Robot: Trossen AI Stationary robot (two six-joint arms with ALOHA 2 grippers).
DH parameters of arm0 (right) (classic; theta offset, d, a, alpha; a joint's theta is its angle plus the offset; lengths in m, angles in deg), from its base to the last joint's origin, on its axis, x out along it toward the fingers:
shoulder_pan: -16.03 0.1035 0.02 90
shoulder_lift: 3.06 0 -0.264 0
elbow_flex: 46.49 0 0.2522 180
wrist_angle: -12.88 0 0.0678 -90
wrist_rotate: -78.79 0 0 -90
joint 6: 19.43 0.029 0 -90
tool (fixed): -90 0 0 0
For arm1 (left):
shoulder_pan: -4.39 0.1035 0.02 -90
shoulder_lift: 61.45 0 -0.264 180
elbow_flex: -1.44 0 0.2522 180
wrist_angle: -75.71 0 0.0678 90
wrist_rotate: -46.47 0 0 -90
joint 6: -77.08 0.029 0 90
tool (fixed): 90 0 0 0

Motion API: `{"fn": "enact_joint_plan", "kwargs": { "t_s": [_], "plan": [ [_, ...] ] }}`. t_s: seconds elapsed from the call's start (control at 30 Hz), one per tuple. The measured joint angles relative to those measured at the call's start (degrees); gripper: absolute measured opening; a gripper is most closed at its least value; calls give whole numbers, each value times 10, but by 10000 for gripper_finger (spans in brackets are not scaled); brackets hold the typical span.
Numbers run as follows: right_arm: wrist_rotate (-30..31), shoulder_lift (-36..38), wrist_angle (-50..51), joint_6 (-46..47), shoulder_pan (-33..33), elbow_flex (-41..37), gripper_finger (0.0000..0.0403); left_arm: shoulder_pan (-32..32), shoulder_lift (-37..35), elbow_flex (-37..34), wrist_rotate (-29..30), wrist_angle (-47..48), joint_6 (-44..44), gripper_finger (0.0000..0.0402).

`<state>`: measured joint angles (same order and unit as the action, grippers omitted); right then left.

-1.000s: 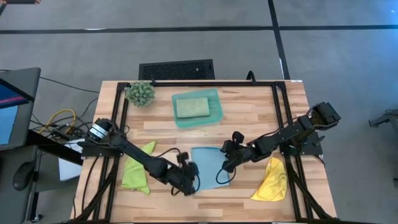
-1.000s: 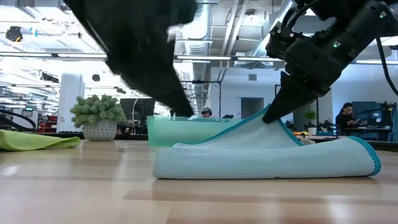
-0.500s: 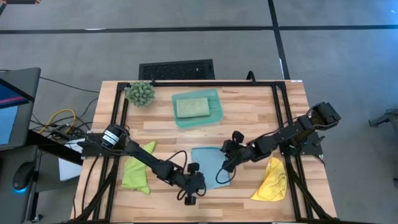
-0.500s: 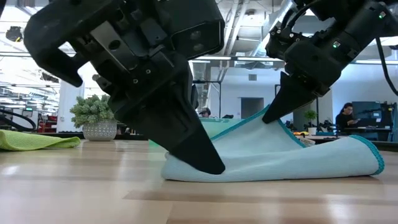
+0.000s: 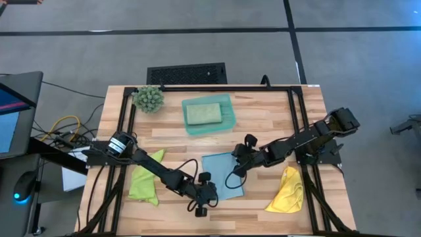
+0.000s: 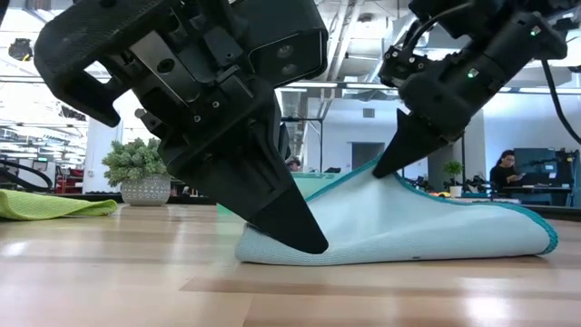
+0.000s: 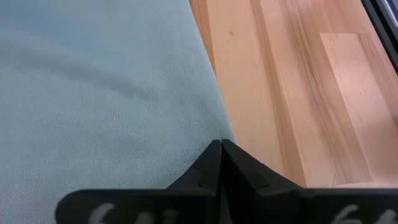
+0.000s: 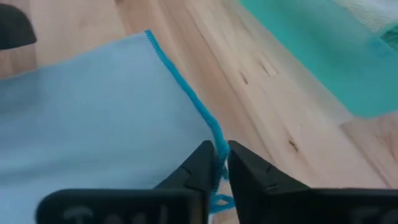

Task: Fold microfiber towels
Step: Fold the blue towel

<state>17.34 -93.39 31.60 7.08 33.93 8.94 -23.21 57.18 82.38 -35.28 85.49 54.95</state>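
Note:
The light blue towel point(image 5: 220, 176) lies at the table's near middle, folded on itself, its fold on the wood. My left gripper point(image 5: 209, 192) is shut, with its tips down at the towel's near left edge point(image 6: 272, 247). My right gripper point(image 5: 235, 170) is partly open around the towel's teal-hemmed edge and holds it raised point(image 6: 386, 168). The lime green towel point(image 5: 146, 176) lies crumpled at the left and the yellow towel point(image 5: 286, 191) at the right. The pale sage towel point(image 5: 202, 113) lies folded in the teal tray point(image 5: 227, 118). My left gripper presses its shut fingertips point(image 7: 221, 155) down on the towel's edge point(image 7: 205, 118), slanting down from the table's left. The towel there lies flat on the wood. My right gripper has the teal hem point(image 8: 214, 140) between its two fingers, coming down from the right. That edge is lifted clear, and the cloth slopes down from it to the table.
A spiky green plant ball point(image 5: 149, 97) stands at the far left corner. The teal tray sits at the far middle. Black frame rails point(image 5: 296, 125) run along the table's left and right sides. Bare wood point(image 5: 263, 135) shows between the tray and the blue towel.
My left gripper has gone toward the table's near edge and come down onto the blue towel's left edge, nudging that fold a little rightward. My right gripper has carried the raised hem a little toward the table's left and far edge.

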Motion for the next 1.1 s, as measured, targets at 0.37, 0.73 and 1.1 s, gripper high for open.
{"fn": "enact_joint_plan", "kwargs": {
  "t_s": [0.37, 0.73, 1.1],
  "plan": [
    [40, 37, 101, 40, -2, 0, 156, 0, 0, 0, 0, 0, 0, 4],
    [-65, 41, -36, -21, 156, 0, 131, -15, -54, -2, 78, 5, -10, 4],
    [-193, -103, -175, -67, 163, 0, 73, 31, -48, -2, 279, 148, -100, 4]
  ]
}}
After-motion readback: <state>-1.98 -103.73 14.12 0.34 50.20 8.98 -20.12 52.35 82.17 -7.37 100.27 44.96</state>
